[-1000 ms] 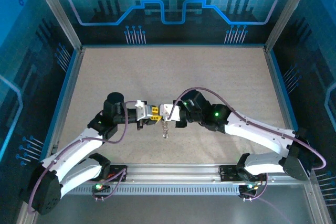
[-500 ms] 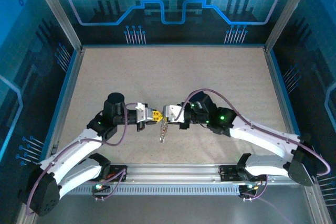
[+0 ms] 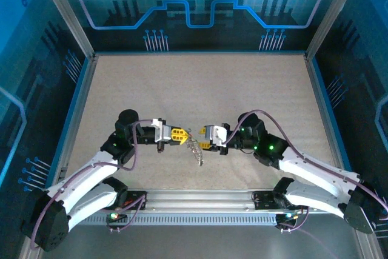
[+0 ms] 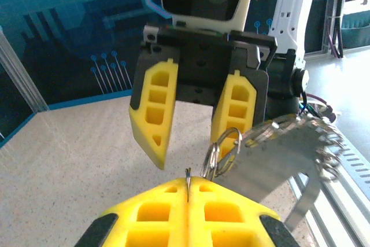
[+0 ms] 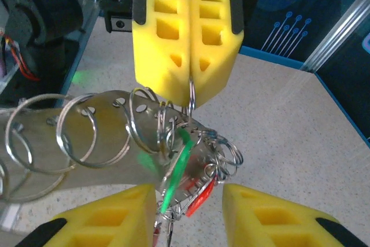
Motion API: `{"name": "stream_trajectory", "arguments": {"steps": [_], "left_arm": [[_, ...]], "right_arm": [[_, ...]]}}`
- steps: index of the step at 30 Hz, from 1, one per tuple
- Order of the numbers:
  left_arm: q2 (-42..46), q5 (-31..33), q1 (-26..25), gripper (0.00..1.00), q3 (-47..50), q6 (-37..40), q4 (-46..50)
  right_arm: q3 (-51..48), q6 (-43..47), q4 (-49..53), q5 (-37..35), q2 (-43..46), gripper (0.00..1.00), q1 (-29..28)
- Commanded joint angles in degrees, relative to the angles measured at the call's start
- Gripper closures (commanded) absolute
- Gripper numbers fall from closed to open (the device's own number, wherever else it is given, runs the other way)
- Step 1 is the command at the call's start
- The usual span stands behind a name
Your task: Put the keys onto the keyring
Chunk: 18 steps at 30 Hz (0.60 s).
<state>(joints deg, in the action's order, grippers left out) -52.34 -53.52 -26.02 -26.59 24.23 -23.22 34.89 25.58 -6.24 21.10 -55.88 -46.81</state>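
Observed at the speckled beige desk [image 3: 200,83], near its front edge: both arms reach inward and their yellow-tipped ends face each other, just beside one another.

Left gripper [image 3: 181,134]: the fingers are pressed together, pinching the thin silver wire keyring [image 5: 190,98]. The left wrist view confirms this. The two yellow pads meet with no gap [image 4: 188,192], and a sliver of wire stands up from the seam between them.

Right gripper [image 3: 202,139]: the fingers are spread, and nothing is clamped between them. From the left wrist view the two yellow fingers [image 4: 153,108] stand well apart, directly opposite the left gripper. In the right wrist view they sit either side of the hanging bundle. I cannot tell whether either one touches it.

Keyring and attachments: a flat silver metal strip [image 5: 110,143] punched with holes carries several more wire rings along its length, and it meets the pinched ring in a tangled cluster. A small green key [image 5: 176,163] and a small red key [image 5: 202,196] hang in that cluster, just below the left fingers and between the right ones.

From above, the bundle hangs between the two grippers. Its lower end does not touch the desk.
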Motion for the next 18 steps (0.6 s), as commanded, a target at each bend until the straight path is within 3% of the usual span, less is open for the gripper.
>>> {"name": "stream_trajectory", "arguments": {"steps": [1, 7, 18], "left_arm": [[0.56, -2.56, 0.36, 1.00, 0.79, -2.26, -5.44], [-0.48, -2.67, 0.36, 1.00, 0.65, -3.32, -7.26], [-1.01, -1.51, 0.36, 1.00, 1.29, -4.72, -10.08]], "right_arm": [[-3.27, -6.11, -8.84, -1.14, 0.96, 0.63, -0.10], [-5.23, -8.65, -16.00, -4.16, -1.18, 0.62, -0.95], [-6.31, -14.81, -28.37, -2.36, -8.08, 0.60, -2.69]]}}
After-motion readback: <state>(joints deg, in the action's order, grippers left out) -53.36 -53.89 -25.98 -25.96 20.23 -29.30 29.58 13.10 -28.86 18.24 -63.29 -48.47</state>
